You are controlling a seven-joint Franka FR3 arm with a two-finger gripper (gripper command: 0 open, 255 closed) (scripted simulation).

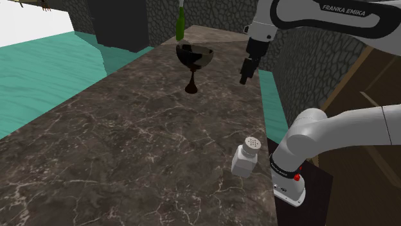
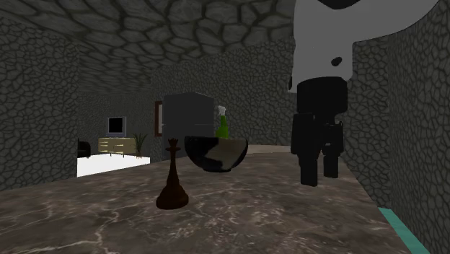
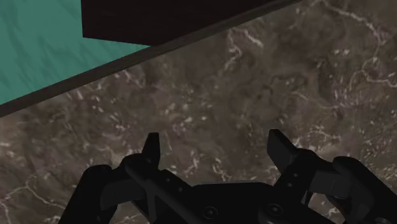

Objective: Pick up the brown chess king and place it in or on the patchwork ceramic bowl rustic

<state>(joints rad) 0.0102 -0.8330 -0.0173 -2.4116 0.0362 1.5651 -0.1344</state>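
Black end effector is seen with fingers apart, empty, above the table. Brown king stands upright, upper middle of the shoulder view, near the bowl; it should be approached from above and clasped at its slim stem.

Dark grey cobbled stone walls enclose the room, the same stone covering the ceiling; a dark brown, white-veined marble worktop stands above a teal floor. Far off, a pale wooden sideboard bearing a small screen stands by a bright white floor patch; a tall dark grey cabinet stands nearer.
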